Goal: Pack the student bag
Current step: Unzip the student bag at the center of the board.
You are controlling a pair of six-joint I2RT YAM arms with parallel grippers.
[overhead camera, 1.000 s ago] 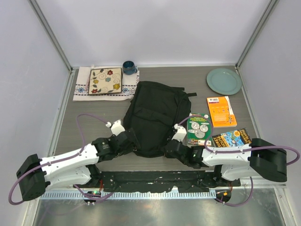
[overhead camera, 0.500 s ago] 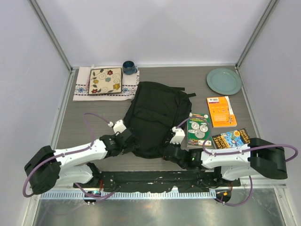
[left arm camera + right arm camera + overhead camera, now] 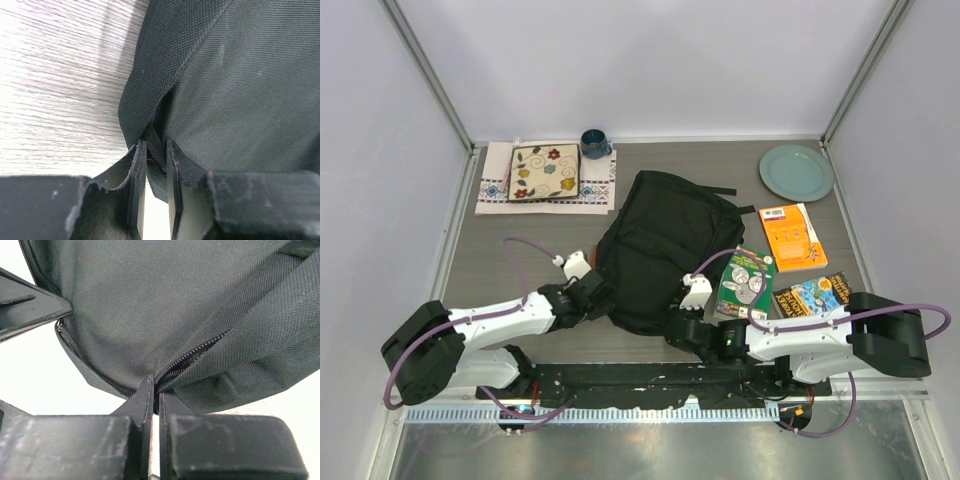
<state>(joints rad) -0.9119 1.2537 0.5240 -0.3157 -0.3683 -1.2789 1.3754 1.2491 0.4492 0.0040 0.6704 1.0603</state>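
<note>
The left end effector (image 3: pixel 155 150) is closing in. A second ago its fingers were standing wide beside the near left corner of the student bag (image 3: pixel 665 240); now they are coming together on a fold of black fabric at that corner, the seam edge sandwiched between them.

The right end effector (image 3: pixel 155 390) is staying as it was, fingers pressed together on the bag's near edge just where the zip (image 3: pixel 192 357) is running down into them. So both arms are now gripping the bag along its near rim, one at each side. That is looking like the set-up for pulling the opening apart, though the zip is showing only a short gap so far and nothing is going in yet.

The bag is swinging as this is happening. Its far end is drifting rightwards, away from the left end effector. Its flank is nudging the green card pack (image 3: pixel 745 283) just right of the right end effector, tipping it askew.

The bag is lying flat on the counter (image 3: pixel 510 250), directly ahead of both end effectors. It is showing as a big rounded black shape of coarse woven cloth, soft and slumping. Straps are trailing off its far right side, and the cloth is bunching where it is being pinched.
</note>
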